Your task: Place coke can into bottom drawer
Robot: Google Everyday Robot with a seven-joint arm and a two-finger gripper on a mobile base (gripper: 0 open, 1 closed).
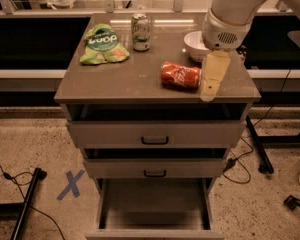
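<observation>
Tape in a blue cross [71, 184] marks the floor left of the cabinet. On the cabinet top [140, 84], a green chip bag [104, 45] lies at the back left, with a pale green-and-silver can [140, 32] upright just beside it. Lower down, the bottom drawer [152, 204] stands pulled out beneath two upper drawers [155, 134]. The coke can [180, 75] lies on its side on the cabinet top, right of centre. A white bowl [194, 45] sits behind it, partly covered by the arm [235, 4]. The gripper [210, 84] hangs just right of the coke can; whether it is open or closed cannot be told.
</observation>
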